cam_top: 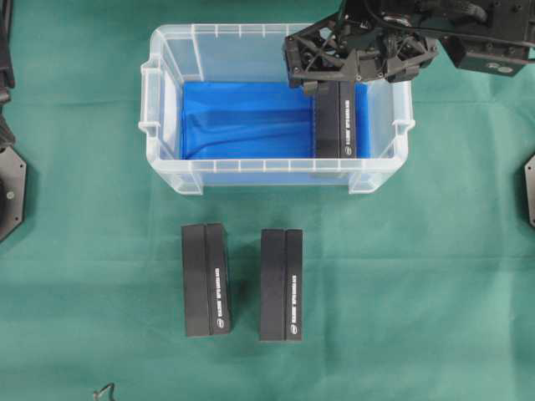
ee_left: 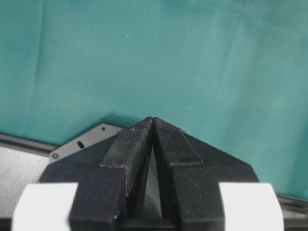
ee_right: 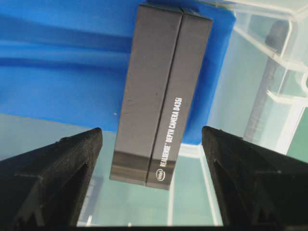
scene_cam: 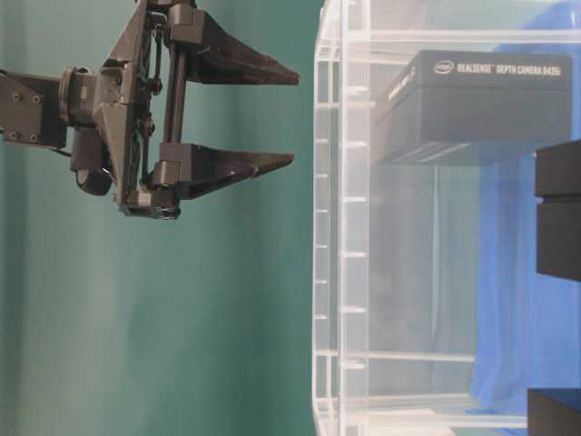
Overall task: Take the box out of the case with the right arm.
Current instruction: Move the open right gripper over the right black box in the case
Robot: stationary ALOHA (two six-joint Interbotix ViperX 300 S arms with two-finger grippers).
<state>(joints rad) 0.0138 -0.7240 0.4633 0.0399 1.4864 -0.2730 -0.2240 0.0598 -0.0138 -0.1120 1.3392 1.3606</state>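
the right gripper (cam_top: 322, 82) hangs over the case (cam_top: 167, 109), jaws spread wide, straddling the box (ee_right: 161, 91) lying inside at its right end without touching. the left gripper (ee_left: 152, 120) is clenched.

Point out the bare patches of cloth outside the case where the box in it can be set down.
Free: the green cloth right of the two boxes in front of the case, and the wide stretch left of them. Crowded: the narrow gap between those two boxes. Inside the case, the right pincer stands open over the box by the right wall.
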